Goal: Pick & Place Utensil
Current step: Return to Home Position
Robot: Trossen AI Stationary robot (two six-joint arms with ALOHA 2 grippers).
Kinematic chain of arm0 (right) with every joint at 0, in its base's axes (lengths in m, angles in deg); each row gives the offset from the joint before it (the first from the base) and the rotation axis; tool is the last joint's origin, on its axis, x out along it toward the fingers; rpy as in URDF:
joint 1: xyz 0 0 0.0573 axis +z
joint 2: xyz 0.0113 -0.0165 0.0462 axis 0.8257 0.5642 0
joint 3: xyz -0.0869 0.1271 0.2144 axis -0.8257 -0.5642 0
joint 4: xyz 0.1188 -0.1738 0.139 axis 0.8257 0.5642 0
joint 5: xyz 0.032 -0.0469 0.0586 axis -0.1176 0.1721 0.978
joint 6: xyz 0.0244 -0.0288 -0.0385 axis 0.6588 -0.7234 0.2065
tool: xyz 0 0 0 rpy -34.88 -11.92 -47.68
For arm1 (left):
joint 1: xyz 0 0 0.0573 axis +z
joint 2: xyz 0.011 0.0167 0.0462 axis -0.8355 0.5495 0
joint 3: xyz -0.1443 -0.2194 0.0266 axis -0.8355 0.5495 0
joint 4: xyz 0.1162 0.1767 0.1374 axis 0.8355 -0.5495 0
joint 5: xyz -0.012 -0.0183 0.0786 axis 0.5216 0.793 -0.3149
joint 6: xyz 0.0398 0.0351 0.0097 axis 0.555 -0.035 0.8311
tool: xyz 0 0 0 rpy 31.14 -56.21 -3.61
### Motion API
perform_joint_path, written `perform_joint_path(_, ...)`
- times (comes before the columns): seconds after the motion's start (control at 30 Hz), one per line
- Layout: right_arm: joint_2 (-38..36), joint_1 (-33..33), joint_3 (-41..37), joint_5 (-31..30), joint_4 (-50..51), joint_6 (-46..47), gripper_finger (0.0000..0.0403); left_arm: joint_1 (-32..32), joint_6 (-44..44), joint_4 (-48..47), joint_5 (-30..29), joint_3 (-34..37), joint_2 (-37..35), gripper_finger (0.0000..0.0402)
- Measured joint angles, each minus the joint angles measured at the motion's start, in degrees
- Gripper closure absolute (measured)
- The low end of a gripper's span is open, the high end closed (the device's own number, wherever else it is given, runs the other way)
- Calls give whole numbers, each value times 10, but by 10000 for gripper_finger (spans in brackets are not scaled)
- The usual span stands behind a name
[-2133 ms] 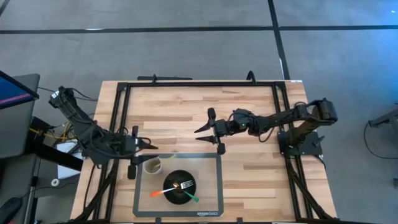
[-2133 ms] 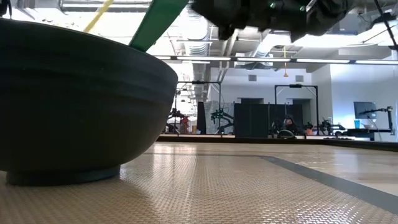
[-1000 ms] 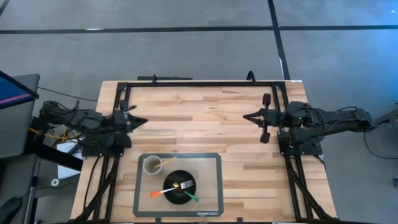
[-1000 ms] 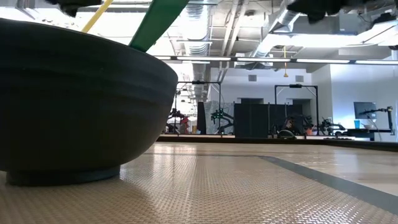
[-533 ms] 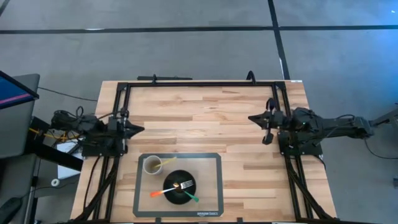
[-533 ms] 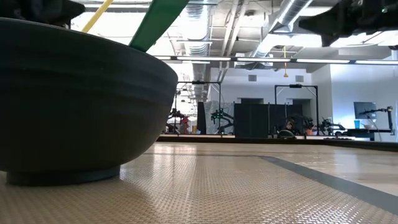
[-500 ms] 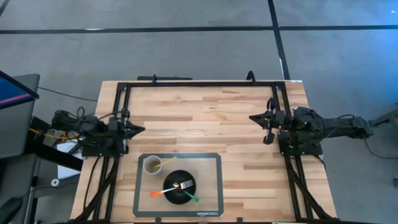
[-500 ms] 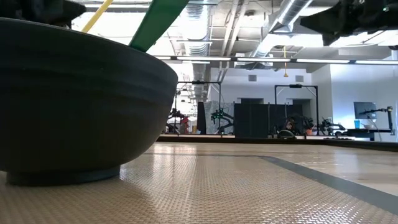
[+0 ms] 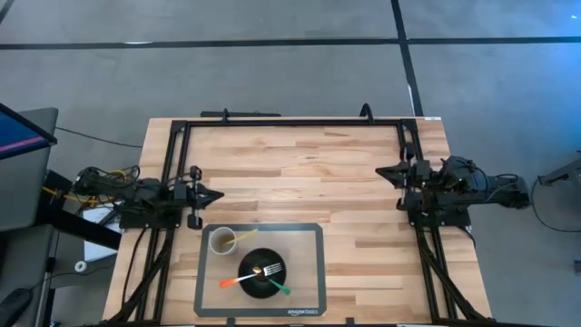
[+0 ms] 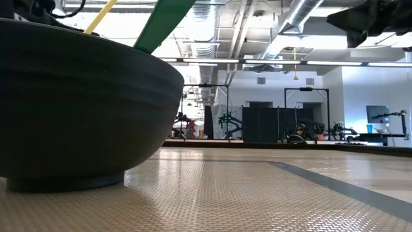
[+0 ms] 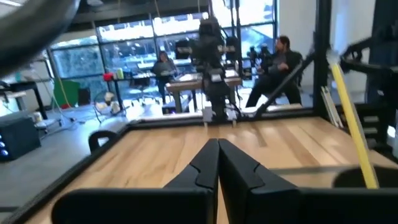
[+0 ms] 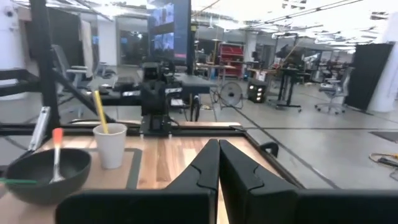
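Standing near left gripper [image 9: 219,194] (closed tight): white cup [image 9: 222,242], yellow straw [image 9: 243,235] inside.

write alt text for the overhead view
Wooden table from above: a mat holds a black bowl with an orange fork and a green utensil in it, and a cup with a yellow straw beside it. The left gripper and right gripper rest shut at the table's sides, holding nothing.
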Motion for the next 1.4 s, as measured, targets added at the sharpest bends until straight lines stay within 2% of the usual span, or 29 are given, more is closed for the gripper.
perform_joint_path(0.13,-18,0,-18,32,-8,13,402,26,0,2,10,0,-1,395)
perform_joint_path(0.47,-31,0,-169,42,-188,48,402,49,-36,2,8,0,0,385)
perform_joint_path(0.83,-31,1,-171,41,-153,59,402,49,-38,2,8,0,0,385)
perform_joint_path(1.0,-30,-1,-171,42,-93,92,402,49,-38,2,8,0,0,385)
perform_joint_path(1.13,-26,0,-171,42,-93,141,401,49,-38,2,8,0,0,385)
perform_joint_path(1.4,-26,0,-171,42,-93,144,401,49,-38,2,8,0,2,385)
